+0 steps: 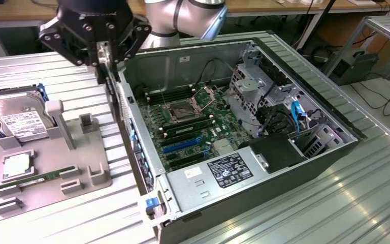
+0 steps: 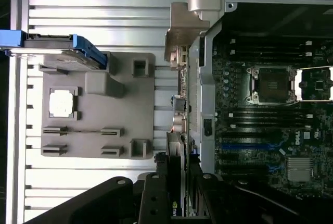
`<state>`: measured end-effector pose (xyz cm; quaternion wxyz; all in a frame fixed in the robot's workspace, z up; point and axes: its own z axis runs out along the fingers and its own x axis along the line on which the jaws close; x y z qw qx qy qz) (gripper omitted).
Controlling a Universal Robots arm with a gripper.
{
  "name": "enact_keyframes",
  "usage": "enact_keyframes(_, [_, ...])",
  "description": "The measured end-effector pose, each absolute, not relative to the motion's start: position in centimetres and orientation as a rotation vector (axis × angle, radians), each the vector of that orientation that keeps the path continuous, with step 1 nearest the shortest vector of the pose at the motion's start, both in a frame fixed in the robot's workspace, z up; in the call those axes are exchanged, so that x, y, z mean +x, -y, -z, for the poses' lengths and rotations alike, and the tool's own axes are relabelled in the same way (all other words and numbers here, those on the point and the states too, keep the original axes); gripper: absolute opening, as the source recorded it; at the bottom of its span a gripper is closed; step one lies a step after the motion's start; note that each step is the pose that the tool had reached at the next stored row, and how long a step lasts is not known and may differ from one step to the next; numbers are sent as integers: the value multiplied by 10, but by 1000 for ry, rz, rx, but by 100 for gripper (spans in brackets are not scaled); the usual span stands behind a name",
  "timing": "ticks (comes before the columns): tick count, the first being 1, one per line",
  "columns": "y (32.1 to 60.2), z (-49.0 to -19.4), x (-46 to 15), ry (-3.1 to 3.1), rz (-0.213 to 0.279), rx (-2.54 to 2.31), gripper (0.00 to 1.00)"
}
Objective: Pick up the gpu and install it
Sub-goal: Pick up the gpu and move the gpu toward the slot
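My gripper (image 1: 107, 53) hangs over the gap between the grey parts holder (image 1: 79, 152) and the open computer case (image 1: 330, 117). It is shut on the gpu (image 2: 179, 109), a thin dark card seen edge-on in the wrist view, with its silver bracket (image 2: 182, 31) at the far end. The card (image 1: 105, 71) hangs just outside the case's rear wall, above the table. Inside the case lies the motherboard (image 2: 260, 120) with a blue slot (image 2: 250, 146) (image 1: 181, 144). My gripper (image 2: 179, 206) clamps the card's near end.
The grey holder (image 2: 99, 114) carries a hard drive (image 1: 19, 119) in a blue frame, a CPU (image 1: 15, 165) and a green RAM stick (image 1: 32, 180). A drive cage (image 1: 259, 86) and power supply (image 1: 225, 170) crowd the case. Ribbed metal tabletop (image 1: 357, 203) surrounds it.
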<state>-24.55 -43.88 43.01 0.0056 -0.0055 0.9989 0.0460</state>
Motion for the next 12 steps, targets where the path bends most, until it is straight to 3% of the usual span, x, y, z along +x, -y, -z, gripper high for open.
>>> enact_keyframes(12, [442,-435,-189,-3134,-160,-17,26])
